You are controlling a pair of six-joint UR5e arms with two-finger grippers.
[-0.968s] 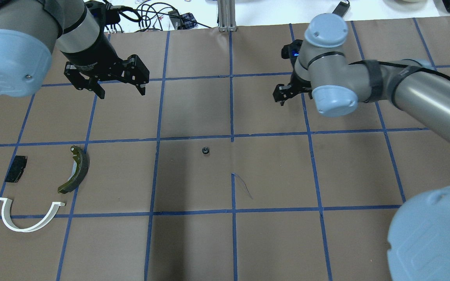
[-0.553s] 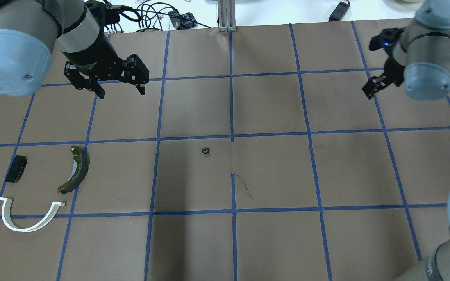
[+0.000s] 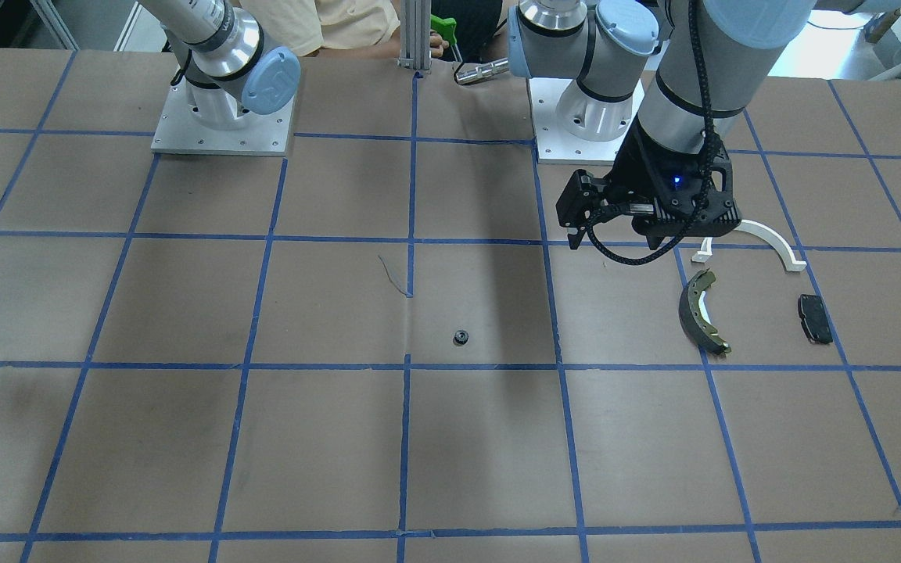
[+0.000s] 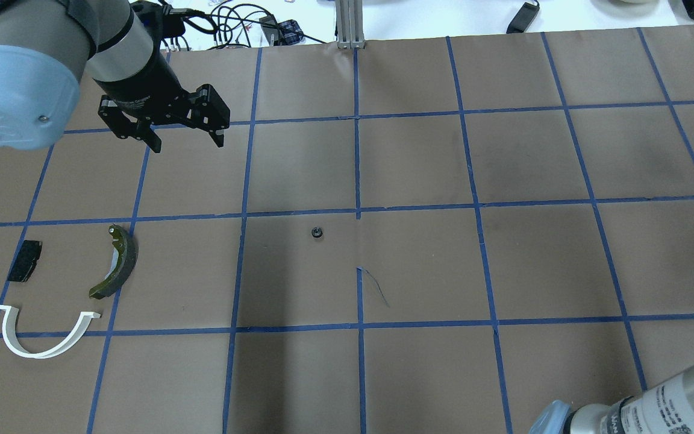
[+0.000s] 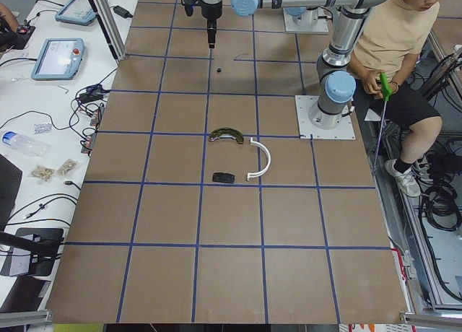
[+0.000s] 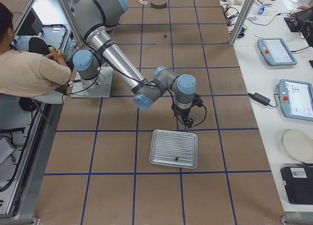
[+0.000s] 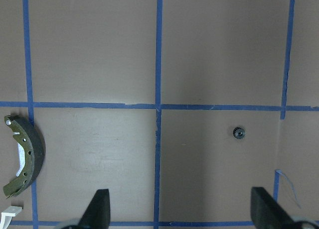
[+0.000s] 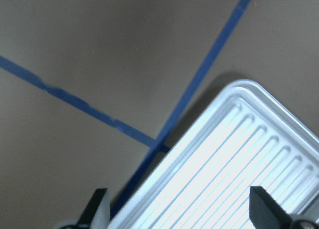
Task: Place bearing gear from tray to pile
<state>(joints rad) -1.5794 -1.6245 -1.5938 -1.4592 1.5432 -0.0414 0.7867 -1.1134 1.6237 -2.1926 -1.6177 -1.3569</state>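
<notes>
A small black gear (image 4: 317,232) lies alone on the brown paper at the table's middle; it also shows in the left wrist view (image 7: 239,133). The pile sits at the left: a white half-ring arc (image 4: 46,340), a dark brake shoe (image 4: 117,262) and a black pad (image 4: 25,260). My left gripper (image 4: 188,144) is open and empty, above the table behind the pile. My right gripper (image 8: 179,209) is open and empty over the corner of the ribbed metal tray (image 8: 239,164). A small dark part (image 6: 176,159) lies in the tray (image 6: 174,147).
Blue tape lines grid the brown paper. Cables and an aluminium post (image 4: 350,24) stand at the far edge. A person (image 6: 29,71) sits beside the robot base. Tablets (image 6: 278,51) lie on the side table.
My right gripper has swung to the right, out of the overhead view, over to the tray. The left arm, the gear and the pile have not moved.
</notes>
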